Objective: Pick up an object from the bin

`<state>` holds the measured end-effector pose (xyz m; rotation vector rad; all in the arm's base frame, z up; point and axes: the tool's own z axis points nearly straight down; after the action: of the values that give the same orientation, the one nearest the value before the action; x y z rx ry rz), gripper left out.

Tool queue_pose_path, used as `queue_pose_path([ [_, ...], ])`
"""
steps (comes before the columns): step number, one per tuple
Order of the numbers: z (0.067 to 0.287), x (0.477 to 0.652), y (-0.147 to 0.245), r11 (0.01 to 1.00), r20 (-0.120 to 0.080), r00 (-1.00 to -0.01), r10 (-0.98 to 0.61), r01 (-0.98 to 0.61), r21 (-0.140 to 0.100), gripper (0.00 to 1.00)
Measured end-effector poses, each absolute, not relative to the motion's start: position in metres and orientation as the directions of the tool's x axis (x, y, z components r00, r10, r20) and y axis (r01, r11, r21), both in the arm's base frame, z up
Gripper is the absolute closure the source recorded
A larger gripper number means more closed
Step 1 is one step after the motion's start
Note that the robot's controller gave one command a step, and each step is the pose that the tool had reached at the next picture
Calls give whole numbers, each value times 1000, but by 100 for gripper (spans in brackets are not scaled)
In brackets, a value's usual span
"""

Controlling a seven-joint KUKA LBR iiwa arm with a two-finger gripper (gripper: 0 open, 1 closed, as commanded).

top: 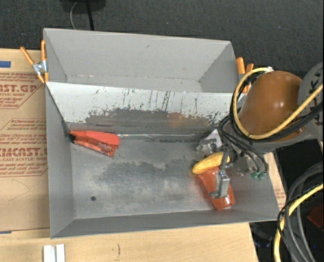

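Note:
My gripper [223,185] is low in the bin's near right corner, under the arm's orange cover. It stands right over a red-orange chunky thing [221,201] that lies against the right wall. A yellow banana-shaped thing [205,164] lies just to the gripper's left, touching the red-orange thing's upper end. I cannot tell whether either is gripped.
A red flat tool with a dark tip [96,142] lies by the left wall, far from the gripper. The bin's sloped walls close in right behind the gripper, on the right and near sides.

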<state>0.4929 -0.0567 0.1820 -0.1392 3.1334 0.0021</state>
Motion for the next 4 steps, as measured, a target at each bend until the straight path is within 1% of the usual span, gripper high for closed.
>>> queue_pose_path([
  [1, 147, 512, -115, 996, -2, -996, -86, -86, -1, 0],
  [2, 127, 512, -137, 989, -5, -989, -150, -150, -2, 0],
  [3, 104, 530, -121, 948, 3, -948, -318, -318, -1, 0],
  [4, 85, 557, -99, 993, 6, -993, -119, -119, -1, 100],
])
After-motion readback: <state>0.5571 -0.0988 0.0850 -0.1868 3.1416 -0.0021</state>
